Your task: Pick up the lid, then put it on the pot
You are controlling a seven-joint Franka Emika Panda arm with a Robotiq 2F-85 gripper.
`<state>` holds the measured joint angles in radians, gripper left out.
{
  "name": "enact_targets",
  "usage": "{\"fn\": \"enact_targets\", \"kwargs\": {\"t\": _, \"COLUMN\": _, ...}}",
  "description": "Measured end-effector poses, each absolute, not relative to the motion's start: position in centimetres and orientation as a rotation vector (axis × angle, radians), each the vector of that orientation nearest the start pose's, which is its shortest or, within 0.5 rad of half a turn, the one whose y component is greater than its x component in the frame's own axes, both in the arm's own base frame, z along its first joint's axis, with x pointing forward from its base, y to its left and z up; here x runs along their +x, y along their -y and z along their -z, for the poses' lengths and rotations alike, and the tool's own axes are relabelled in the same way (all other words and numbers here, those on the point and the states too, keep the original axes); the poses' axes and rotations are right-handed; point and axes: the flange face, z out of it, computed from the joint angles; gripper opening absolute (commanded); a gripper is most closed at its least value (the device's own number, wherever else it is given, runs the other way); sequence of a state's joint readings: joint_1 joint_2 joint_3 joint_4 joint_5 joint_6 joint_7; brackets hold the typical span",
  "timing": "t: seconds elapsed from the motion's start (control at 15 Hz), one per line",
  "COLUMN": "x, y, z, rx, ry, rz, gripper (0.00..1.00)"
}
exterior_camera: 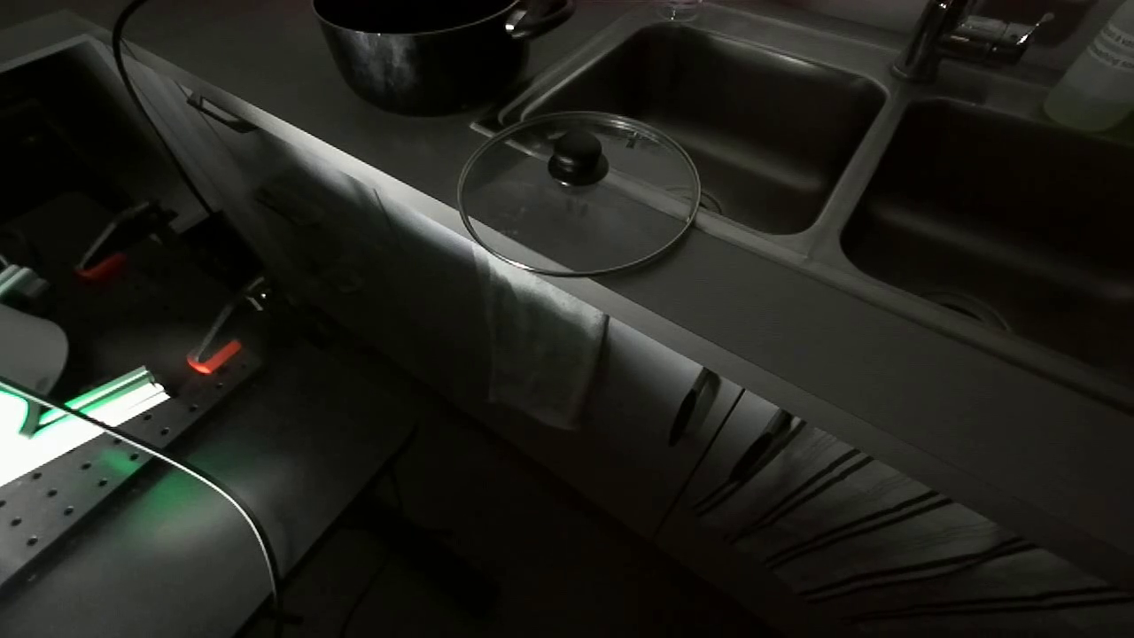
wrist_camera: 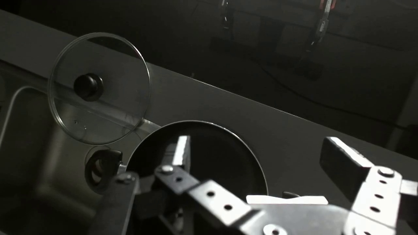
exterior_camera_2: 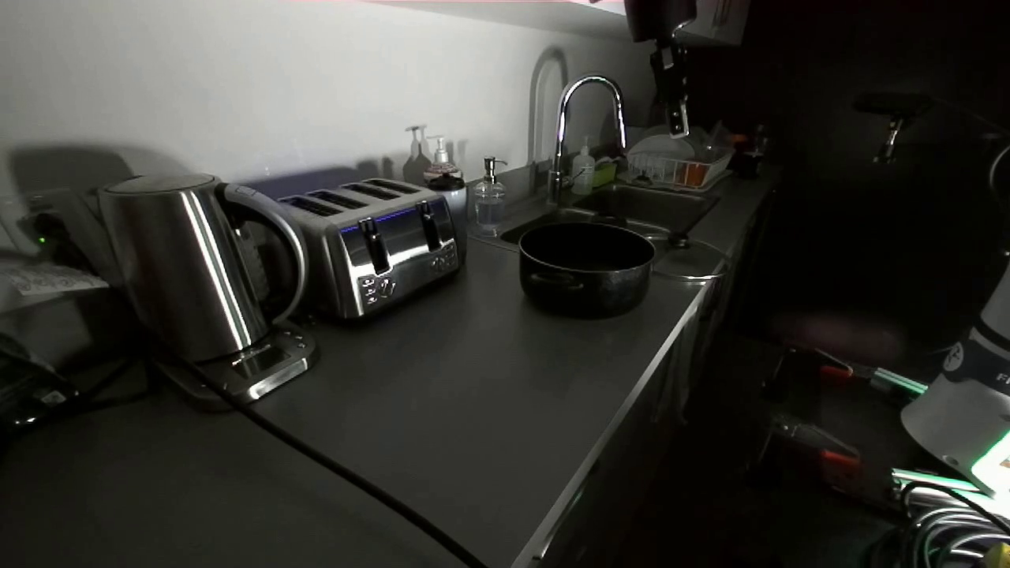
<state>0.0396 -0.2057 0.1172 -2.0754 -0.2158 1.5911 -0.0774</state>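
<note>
Counter (exterior_camera_2: 473, 410): dark worktop, dimly lit, a double sink (exterior_camera: 858, 177) set into it.
Lid (exterior_camera: 576, 221): glass, right way up on the counter, partly over the sink, its rim seeming to reach past the front edge.
Knob (exterior_camera: 578, 158): upright, likely the best place to grip.
Pot (exterior_camera_2: 588, 280): uncovered, just beside the lid, apart from it.
Gripper (wrist_camera: 258, 147): above the counter, fingers wide apart, nothing between them.
Lifting well: centre over the knob, come straight down, pinch knob rather than glass, then raise level; pressing the overhanging side could tip it.
Writing: an F starts a cropped word on the robot base (exterior_camera_2: 955, 418); print on a bottle (exterior_camera: 1099, 80) is too blurred to read.
</note>
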Motion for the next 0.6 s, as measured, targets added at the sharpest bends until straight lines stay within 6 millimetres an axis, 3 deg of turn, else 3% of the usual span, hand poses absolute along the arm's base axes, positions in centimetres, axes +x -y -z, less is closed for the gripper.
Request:
{"fn": "enact_targets", "kwargs": {"t": 0.27, "x": 47.0, "y": -2.6, "z": -47.5, "rx": -3.294, "ry": 0.434, "rz": -0.466, "gripper": 1.0}}
{"fn": "enact_targets", "kwargs": {"t": 0.6, "x": 47.4, "y": 3.9, "z": -44.6, "rx": -3.228, "ry": 0.386, "rz": -0.474, "gripper": 1.0}}
